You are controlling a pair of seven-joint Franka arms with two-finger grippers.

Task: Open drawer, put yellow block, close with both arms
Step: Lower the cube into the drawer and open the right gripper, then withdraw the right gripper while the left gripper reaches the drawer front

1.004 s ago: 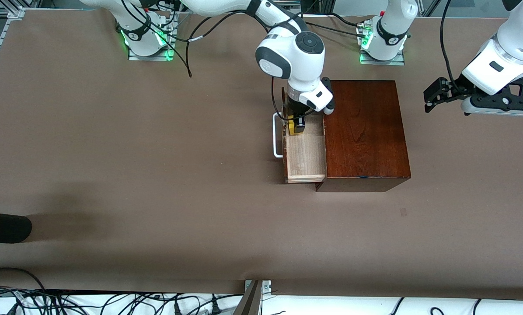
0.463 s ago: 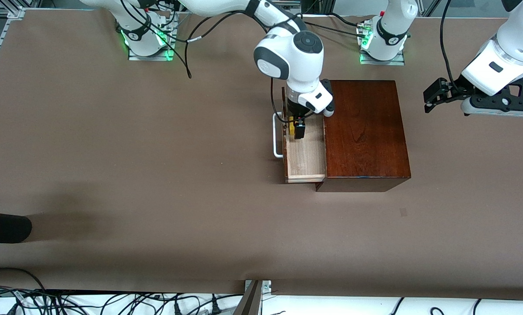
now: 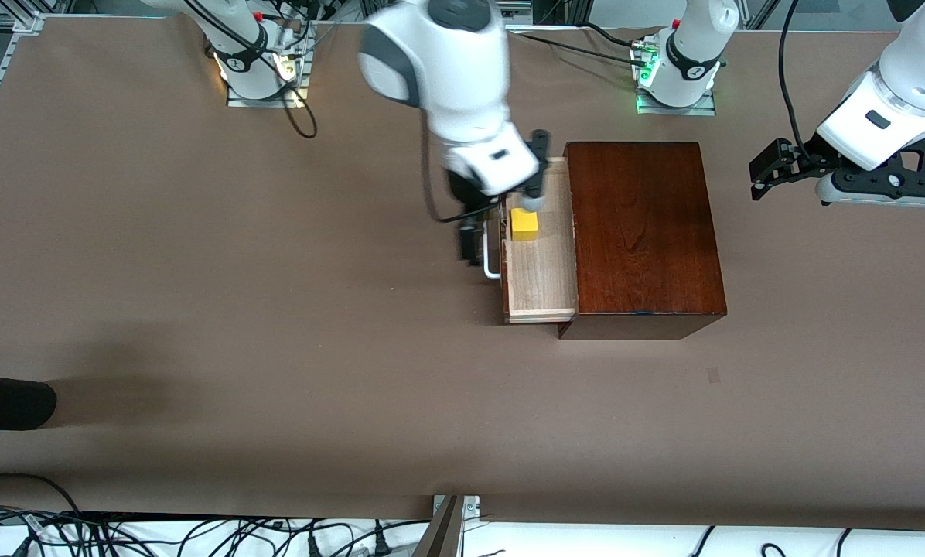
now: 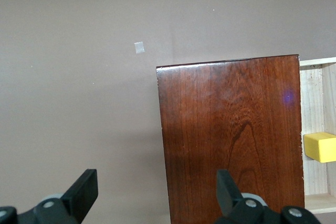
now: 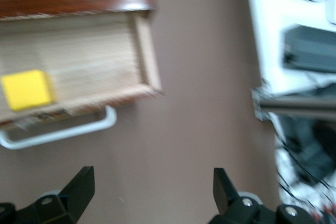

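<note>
The drawer (image 3: 540,271) stands pulled out of the dark mahogany box (image 3: 640,232) toward the right arm's end, its white handle (image 3: 491,267) outermost. The yellow block (image 3: 523,224) lies free in the drawer's tray. My right gripper (image 3: 474,236) is open and empty, raised over the table just beside the handle. The right wrist view shows the block (image 5: 27,89), the tray (image 5: 89,56) and the handle (image 5: 58,134) above my open right gripper (image 5: 152,192). My left gripper (image 3: 764,174) waits open above the table at the left arm's end; the left wrist view (image 4: 156,192) shows the box (image 4: 231,140) and the block (image 4: 320,147).
A dark object (image 3: 10,401) lies at the table's edge toward the right arm's end, nearer the front camera. A small pale mark (image 3: 713,375) is on the table in front of the box. Cables (image 3: 199,534) run along the front edge.
My right gripper has let go of the yellow block, risen out of the drawer and moved off past the handle. The block now lies in the tray. The left arm has not moved.
</note>
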